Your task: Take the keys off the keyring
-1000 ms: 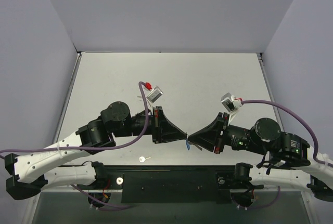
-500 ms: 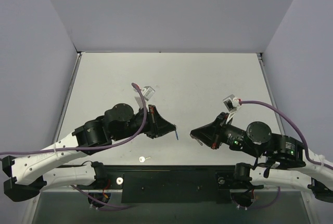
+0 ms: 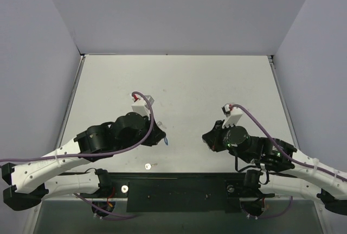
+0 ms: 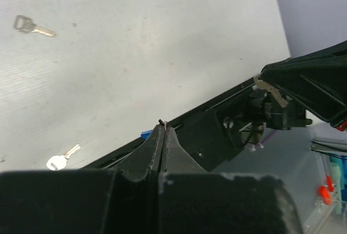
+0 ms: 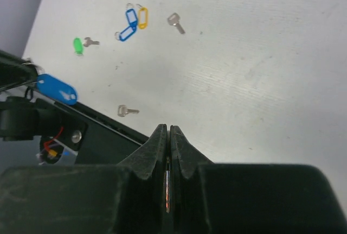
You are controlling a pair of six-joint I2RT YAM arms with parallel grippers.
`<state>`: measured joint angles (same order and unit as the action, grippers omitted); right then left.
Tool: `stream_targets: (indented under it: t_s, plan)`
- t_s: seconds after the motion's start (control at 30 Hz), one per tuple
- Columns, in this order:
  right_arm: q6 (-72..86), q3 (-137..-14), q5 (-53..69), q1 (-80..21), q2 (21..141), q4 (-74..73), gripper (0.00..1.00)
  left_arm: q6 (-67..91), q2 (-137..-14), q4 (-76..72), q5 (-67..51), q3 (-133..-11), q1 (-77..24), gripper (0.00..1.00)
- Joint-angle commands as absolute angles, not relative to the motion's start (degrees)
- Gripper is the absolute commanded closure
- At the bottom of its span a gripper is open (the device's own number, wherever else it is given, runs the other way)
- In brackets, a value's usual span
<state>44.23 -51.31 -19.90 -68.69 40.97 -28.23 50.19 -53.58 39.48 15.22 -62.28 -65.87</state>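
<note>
Left gripper: jaws pressed together on the ring end of the keyring, held near the front edge of the table.
- Blue tag: light, rigid plastic. The thin ring is likely springy.
- Long axis slants down from the fingertips, label end free.

Right gripper: jaws pinching the key, well apart from the keyring.
- Key: very light, stiff, flat, smooth metal, probably slippery. Best taken across its flat faces at the round head.
- Its length projects past the fingertips on a slant; which end leads cannot be told.
</note>
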Motion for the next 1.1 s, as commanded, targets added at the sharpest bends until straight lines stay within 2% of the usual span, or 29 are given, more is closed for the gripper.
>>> stream_targets:
  t_s: [0.0,0.13,0.37,0.7,1.07]
  plan:
    - [43.4,-50.1,-20.0,-65.0,44.1,-29.2,1.00,48.2,-51.8,49.6,23.7,-68.2,-65.6,1.00]
    - [40.8,-50.6,-16.4,-61.0,48.1,-27.9,1.00,45.4,-49.9,56.0,29.2,-69.3,-65.6,1.00]
    - [37.6,-54.5,-6.6,-53.4,59.9,-24.8,1.00,41.0,-45.0,58.3,33.0,-65.7,-65.5,1.00]
    - [33.4,-66.6,1.8,-52.7,79.9,-19.9,1.00,38.1,-39.6,56.5,43.8,-57.7,-64.3,1.00]
    - [29.5,-87.2,6.9,-52.4,99.6,-20.8,1.00,36.7,-32.8,54.9,47.3,-51.2,-63.5,1.00]
